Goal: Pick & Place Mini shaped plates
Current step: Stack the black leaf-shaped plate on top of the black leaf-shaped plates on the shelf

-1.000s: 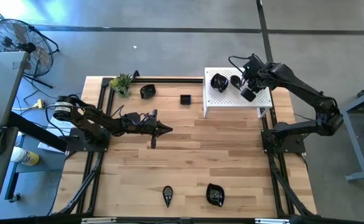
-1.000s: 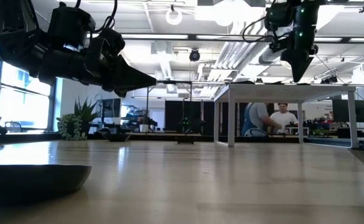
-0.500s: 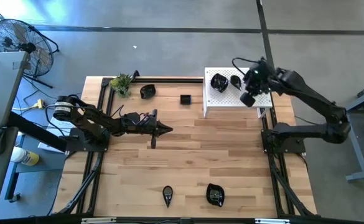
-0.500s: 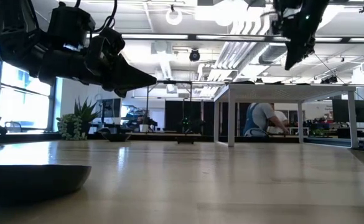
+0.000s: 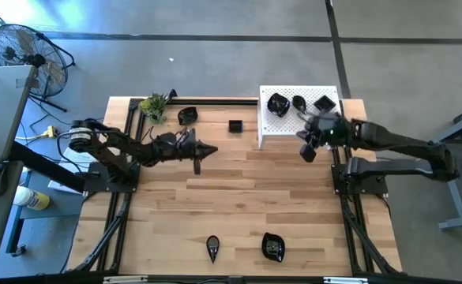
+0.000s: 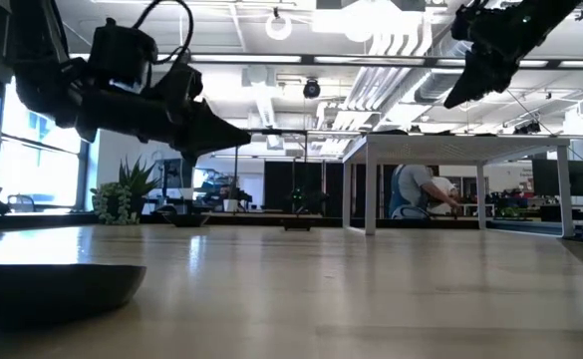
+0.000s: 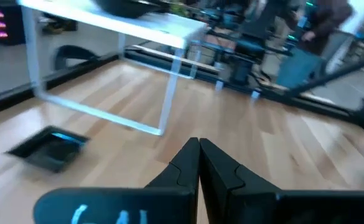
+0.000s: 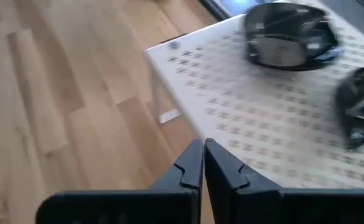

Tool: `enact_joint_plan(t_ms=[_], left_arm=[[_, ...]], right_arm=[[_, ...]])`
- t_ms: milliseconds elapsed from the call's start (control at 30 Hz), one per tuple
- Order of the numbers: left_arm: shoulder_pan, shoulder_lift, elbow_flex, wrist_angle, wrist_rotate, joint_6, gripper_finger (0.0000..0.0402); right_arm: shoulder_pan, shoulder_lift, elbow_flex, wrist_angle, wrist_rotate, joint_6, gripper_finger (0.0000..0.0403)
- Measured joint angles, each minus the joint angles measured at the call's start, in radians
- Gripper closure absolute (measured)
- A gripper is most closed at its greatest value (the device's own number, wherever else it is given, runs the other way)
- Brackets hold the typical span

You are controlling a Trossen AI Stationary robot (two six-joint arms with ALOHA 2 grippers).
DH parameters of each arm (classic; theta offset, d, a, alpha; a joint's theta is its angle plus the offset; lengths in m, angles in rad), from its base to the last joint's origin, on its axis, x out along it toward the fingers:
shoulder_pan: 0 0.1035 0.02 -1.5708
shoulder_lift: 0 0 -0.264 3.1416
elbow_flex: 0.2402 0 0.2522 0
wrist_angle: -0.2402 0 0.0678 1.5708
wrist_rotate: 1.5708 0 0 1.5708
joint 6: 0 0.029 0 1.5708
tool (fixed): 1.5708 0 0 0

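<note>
The mini shaped plates are small glossy black dishes. Three sit on the white perforated platform [image 5: 294, 126]: a rounded one [image 5: 277, 104], a teardrop [image 5: 299, 102] and a square one [image 5: 324, 104]. Others lie on the wooden table: two at the far side [image 5: 187, 116] [image 5: 235, 125] and two by the near edge [image 5: 212, 247] [image 5: 272, 247]. My right gripper [image 5: 304, 153] is shut and empty. It hangs in the air just off the platform's near edge and slants down [image 8: 203, 147]. My left gripper [image 5: 215, 150] is shut and empty, level above the table's left half [image 7: 198, 145].
A small green plant [image 5: 154, 105] stands at the far left corner. The platform rests on thin white legs [image 7: 168, 102] with open room beneath. A black rail [image 5: 215, 99] runs along the far edge. People work at a bench [image 6: 426, 194] beyond the table.
My right gripper has drawn back from above the platform toward the table's near edge, and it now slants where it pointed steeply down. A square plate shows on the platform where it stood. My left gripper has swung a little toward the far edge.
</note>
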Motion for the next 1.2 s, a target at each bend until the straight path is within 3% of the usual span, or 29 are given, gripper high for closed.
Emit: enact_joint_plan(t_ms=[267,467,633,1000,1200], left_arm=[[0.102,-0.001,0.000,0.079,-0.001,0.003,0.0396],[0.112,-0.001,0.000,0.101,0.055,0.053,0.0396],[0.112,-0.001,0.000,0.073,0.167,0.098,0.0396],[0.112,-0.001,-0.001,0.006,0.197,0.119,0.0396],[0.112,-0.001,-0.001,-0.003,0.199,0.127,0.0396]], right_arm=[[0.272,0.032,-0.017,0.055,0.092,0.139,0.0398],[0.455,0.094,-0.017,0.044,0.072,0.362,0.0395],[0.619,0.234,-0.017,0.087,-0.020,0.569,0.0390],[0.828,0.651,-0.017,0.455,-0.312,0.972,0.0273],[0.894,0.778,-0.016,0.622,-0.297,1.084,0.0246]])
